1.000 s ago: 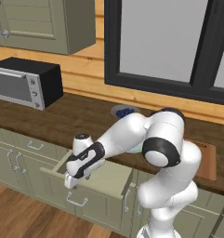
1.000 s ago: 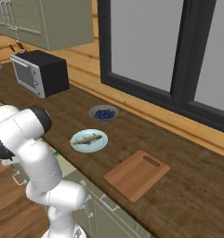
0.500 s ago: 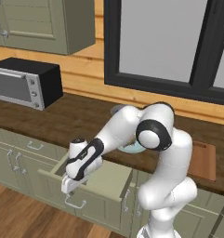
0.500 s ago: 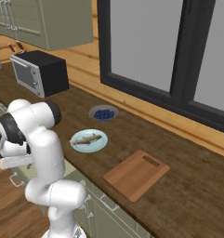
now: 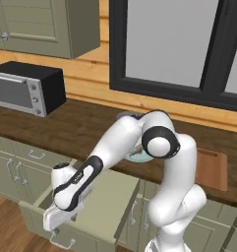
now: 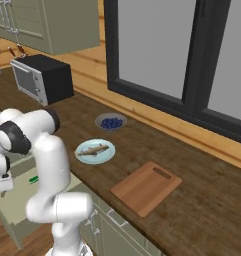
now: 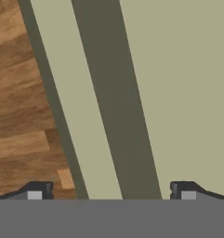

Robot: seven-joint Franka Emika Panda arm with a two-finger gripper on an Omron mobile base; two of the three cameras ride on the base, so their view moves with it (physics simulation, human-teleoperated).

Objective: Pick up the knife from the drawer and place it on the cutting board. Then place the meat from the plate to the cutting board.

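- The drawer (image 5: 98, 199) is taken as the landmark here. It stands pulled out below the worktop (image 6: 202, 210), with its pale inside exposed.
- Compared with a second ago, the arm has been swung lower and further out, so the end effector (image 5: 58, 221) is now hung over the drawer's front edge rather than up near the worktop edge.
- In the hand view, the end effector (image 7: 111, 190) is seen with its tips spread wide apart and nothing between them; the drawer's front wall and some wooden floor are looked down on.
- The knife (image 6: 33, 179) is glimpsed as a bit of green inside the drawer, just behind the arm in the right base view. It hasn't been picked up yet.
- Up on the worktop, beyond the drawer, the plate (image 6: 95, 151) is sat with the meat (image 6: 93, 149) on it, and the cutting board (image 6: 146, 187) is further along with nothing on it.
- So probably only the reach-in has been started. The end effector looks a bit too far forward, and it would likely need to be brought back over the drawer's inside toward the knife.
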